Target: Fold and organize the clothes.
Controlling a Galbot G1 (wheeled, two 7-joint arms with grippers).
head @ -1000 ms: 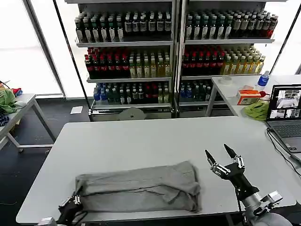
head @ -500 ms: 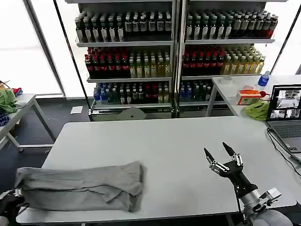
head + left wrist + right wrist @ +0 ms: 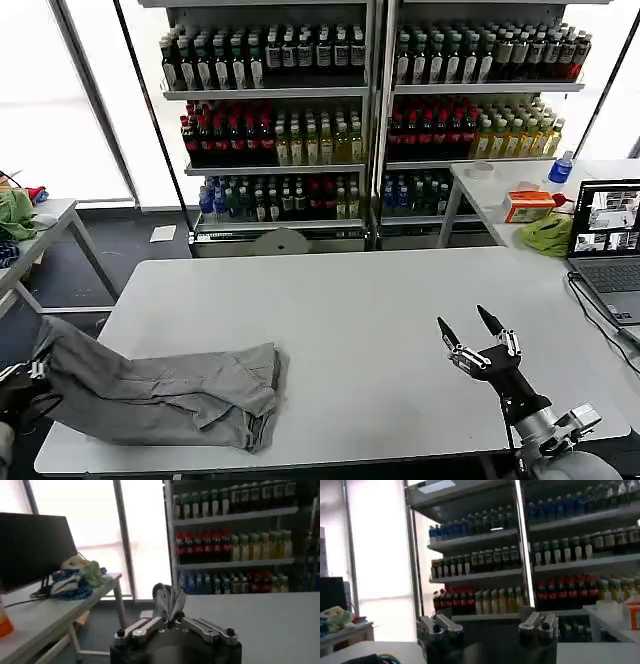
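A folded light grey cotton garment (image 3: 165, 393) lies on the near left part of the wide white table (image 3: 380, 310), its right end bunched in soft folds on the tabletop and its left end drawn past the table's left edge, rising slightly there. The left pincer (image 3: 22, 378) sits just off that left edge, low in the head view, with its black fingers together and clamped on the garment's left end. In the left wrist view a gathered tuft of the grey fabric (image 3: 169, 600) stands upright out of the pinch between the metal fingers (image 3: 139, 628).

The right pincer (image 3: 479, 331) hovers above the near right part of the table, well apart from the garment, its dark pointed fingertips spread apart and holding nothing; the right wrist view shows its two silver finger bases (image 3: 438, 626) set wide.

An open grey laptop (image 3: 606, 243) rests at the table's right edge. Behind the table stand tall metal shelves of coloured drink bottles (image 3: 370, 110)
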